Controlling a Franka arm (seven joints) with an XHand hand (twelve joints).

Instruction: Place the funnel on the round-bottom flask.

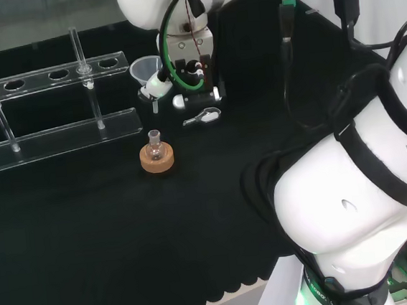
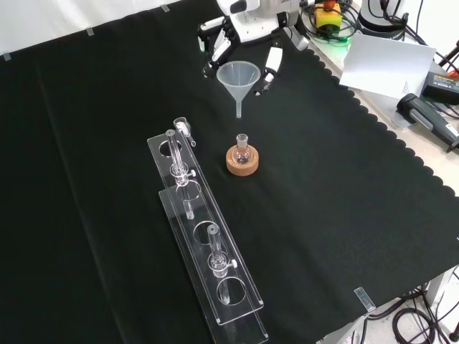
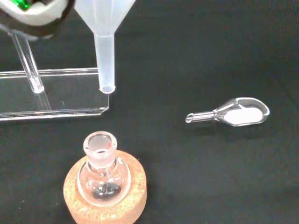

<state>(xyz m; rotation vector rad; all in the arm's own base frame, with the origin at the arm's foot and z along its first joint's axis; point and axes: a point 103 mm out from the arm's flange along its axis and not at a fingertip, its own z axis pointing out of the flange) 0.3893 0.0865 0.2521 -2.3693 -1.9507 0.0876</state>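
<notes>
A small clear round-bottom flask [image 1: 155, 147] [image 2: 242, 149] [image 3: 100, 168] stands upright in a cork ring [image 1: 157, 162] [image 2: 242, 163] [image 3: 106, 206] on the black cloth. A translucent white funnel [image 1: 143, 69] [image 2: 238, 77] [image 3: 105, 32] hangs in the air, stem down, with the hand [image 1: 185, 78] [image 2: 244, 32] [image 3: 32, 16] shut on its bowl. The stem's tip is above the flask's mouth and a little short of it, farther off in the front view. Funnel and flask do not touch.
A clear test-tube rack [image 1: 48, 110] [image 2: 204, 236] [image 3: 51, 91] with upright glass tubes stands beside the flask. A small glass scoop [image 1: 203, 115] [image 3: 238, 113] with white powder lies on the cloth near the hand. In the front view, the cloth's scalloped edge [image 2: 401, 143] runs at right.
</notes>
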